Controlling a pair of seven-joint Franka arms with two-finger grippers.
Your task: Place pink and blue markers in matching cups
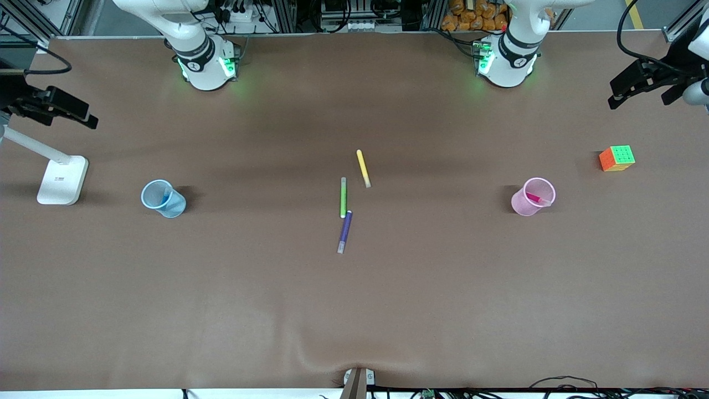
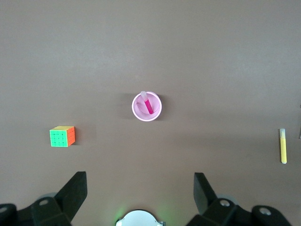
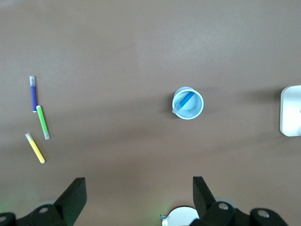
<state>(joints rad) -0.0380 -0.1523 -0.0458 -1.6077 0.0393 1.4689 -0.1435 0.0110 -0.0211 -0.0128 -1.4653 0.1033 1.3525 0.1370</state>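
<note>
The pale pink cup (image 1: 523, 205) stands upright toward the left arm's end of the table, with the pink marker (image 1: 534, 197) inside it. The left wrist view shows this cup (image 2: 136, 113) and the marker (image 2: 148, 104) from above. The pale blue cup (image 1: 169, 208) stands toward the right arm's end, with the blue marker (image 1: 166, 197) inside it. The right wrist view shows that cup (image 3: 200, 110) and marker (image 3: 187, 100). My left gripper (image 2: 139, 188) is open and empty, high over its arm's base. My right gripper (image 3: 138, 195) is open and empty, high over its own base.
A yellow marker (image 1: 363, 167), a green marker (image 1: 343, 197) and a darker purple marker (image 1: 345, 230) lie at the table's middle. A colour cube (image 1: 616, 158) sits near the pink cup. A white lamp base (image 1: 62, 180) stands near the blue cup.
</note>
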